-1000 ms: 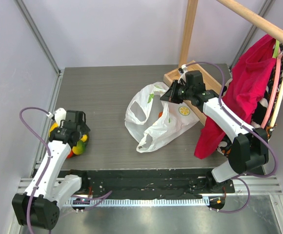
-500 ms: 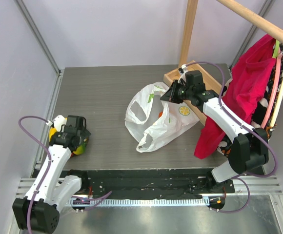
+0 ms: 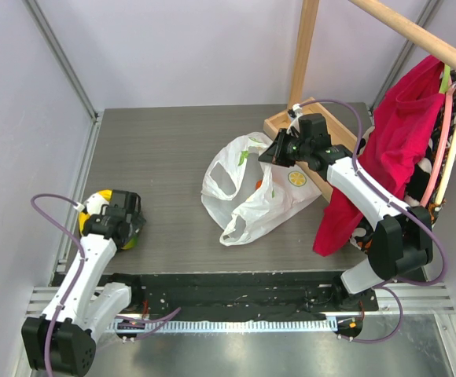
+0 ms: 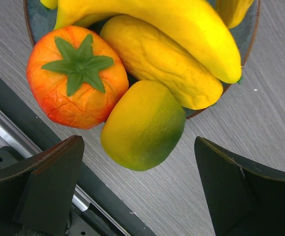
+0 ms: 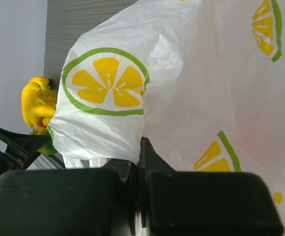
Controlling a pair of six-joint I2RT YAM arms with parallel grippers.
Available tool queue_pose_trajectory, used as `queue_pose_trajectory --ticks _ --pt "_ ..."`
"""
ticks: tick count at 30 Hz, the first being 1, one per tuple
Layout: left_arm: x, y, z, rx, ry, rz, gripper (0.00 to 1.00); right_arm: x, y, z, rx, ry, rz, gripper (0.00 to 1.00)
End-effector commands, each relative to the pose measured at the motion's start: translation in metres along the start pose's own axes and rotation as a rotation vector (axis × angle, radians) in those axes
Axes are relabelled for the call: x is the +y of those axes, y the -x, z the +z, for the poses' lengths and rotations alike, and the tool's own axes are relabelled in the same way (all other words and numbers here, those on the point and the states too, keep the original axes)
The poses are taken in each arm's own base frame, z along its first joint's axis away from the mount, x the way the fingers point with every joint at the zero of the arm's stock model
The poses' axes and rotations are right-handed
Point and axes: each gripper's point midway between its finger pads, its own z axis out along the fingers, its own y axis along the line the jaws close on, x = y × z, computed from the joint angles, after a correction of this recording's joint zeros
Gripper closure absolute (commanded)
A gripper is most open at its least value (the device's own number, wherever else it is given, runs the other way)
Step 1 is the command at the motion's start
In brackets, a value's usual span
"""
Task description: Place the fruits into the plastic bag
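Left gripper (image 4: 137,147) hangs wide open and empty over the mango (image 4: 143,125) at the plate (image 4: 36,22) edge, well apart from the bag (image 3: 251,196), whose rim the right gripper (image 5: 138,147) pinches shut; it should descend astride the mango, clear of the orange fruit (image 4: 76,76).

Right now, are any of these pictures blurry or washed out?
Left wrist view: fruits sharp, left fingers at the corners soft. Right wrist view: plastic bag bright, slightly washed out; right fingers near the lens blurred. Top external view: even light, faint shadows, crisp.
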Motion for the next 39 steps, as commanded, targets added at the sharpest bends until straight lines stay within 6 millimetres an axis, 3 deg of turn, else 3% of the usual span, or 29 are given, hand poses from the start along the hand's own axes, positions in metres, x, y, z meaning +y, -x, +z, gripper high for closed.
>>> queue_pose_trajectory --ticks 1,25,32,39 --pt "0.005 0.004 0.001 -0.031 0.02 -0.046 0.0 0.013 0.018 -0.015 -0.073 0.028 -0.044 0.99" --pt "-0.006 -0.007 0.031 0.02 0.017 0.012 0.07 0.012 0.018 -0.016 -0.075 0.021 -0.045 0.99" --pt "-0.006 -0.005 0.027 0.012 0.006 0.0 0.28 0.01 0.015 -0.015 -0.07 0.018 -0.043 0.99" --pt "-0.004 -0.003 0.02 0.009 -0.005 -0.021 0.4 0.013 0.017 -0.016 -0.075 0.023 -0.046 0.99"
